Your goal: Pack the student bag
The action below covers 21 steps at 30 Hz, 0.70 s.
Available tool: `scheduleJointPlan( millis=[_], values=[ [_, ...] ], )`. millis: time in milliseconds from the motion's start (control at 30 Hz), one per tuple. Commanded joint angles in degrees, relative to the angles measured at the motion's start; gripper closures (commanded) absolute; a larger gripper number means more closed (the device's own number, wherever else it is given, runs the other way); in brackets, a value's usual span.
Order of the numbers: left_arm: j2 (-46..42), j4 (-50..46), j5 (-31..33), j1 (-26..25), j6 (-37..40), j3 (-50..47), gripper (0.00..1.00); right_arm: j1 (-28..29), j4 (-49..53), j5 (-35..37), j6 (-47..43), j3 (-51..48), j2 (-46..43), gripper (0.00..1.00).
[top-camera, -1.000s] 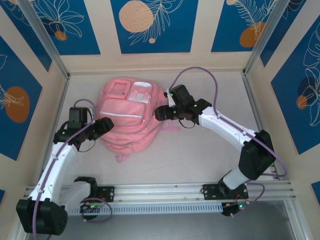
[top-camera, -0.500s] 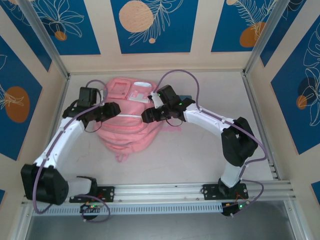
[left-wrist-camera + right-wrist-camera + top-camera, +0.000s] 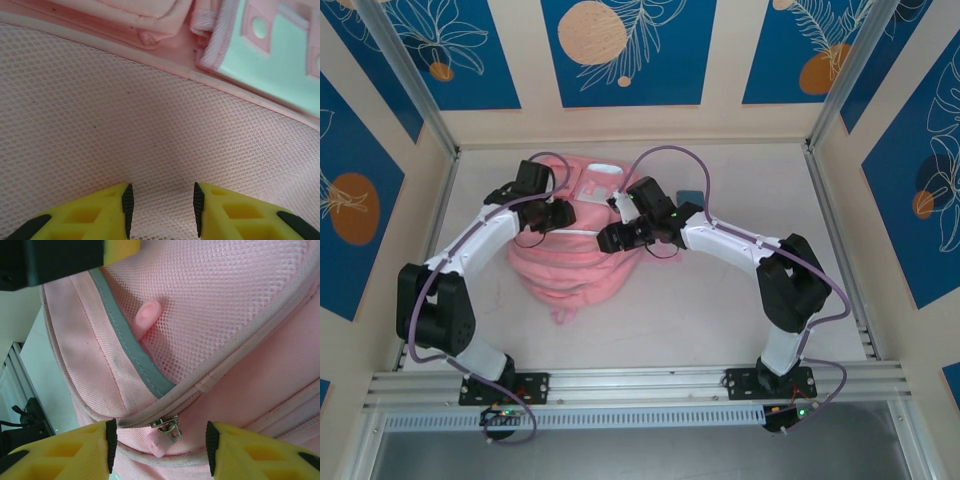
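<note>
1. Both arms have swung in from the sides and now sit over the bag [image 3: 570,265], which lies flat on the tabletop [image 3: 720,300], left of centre.
2. The left claw [image 3: 161,207] hovers half-open above the mesh pocket [image 3: 125,110], gripping nothing.
3. The right claw [image 3: 159,445] straddles a zip pull [image 3: 165,432], jaws apart, not yet pinching. Opening the bag looks next.
</note>
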<state>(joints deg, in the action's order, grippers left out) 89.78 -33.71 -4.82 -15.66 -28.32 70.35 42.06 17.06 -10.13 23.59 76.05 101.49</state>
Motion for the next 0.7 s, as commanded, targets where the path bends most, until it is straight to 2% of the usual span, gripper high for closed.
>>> scheduleJointPlan(
  millis=[0, 200, 467, 667],
  values=[
    [0.6, -1.3, 4.2, -0.3, 0.1, -0.4, 0.62, 0.4, -1.1, -2.3, 0.9, 0.0, 0.8, 0.46],
    [1.0, -0.9, 4.9, -0.3, -0.8, -2.2, 0.63, 0.4, -2.4, -8.7, 0.9, -0.7, 1.6, 0.46],
    [1.8, -1.2, 4.7, -0.2, -0.6, -1.8, 0.63, 0.8, -1.9, -4.2, 2.5, -0.9, 2.9, 0.44],
    [1.9, -1.5, 3.8, -0.3, -0.5, -0.7, 0.64, 2.0, -2.3, -7.1, -1.2, -1.7, 2.2, 0.58]
  ],
)
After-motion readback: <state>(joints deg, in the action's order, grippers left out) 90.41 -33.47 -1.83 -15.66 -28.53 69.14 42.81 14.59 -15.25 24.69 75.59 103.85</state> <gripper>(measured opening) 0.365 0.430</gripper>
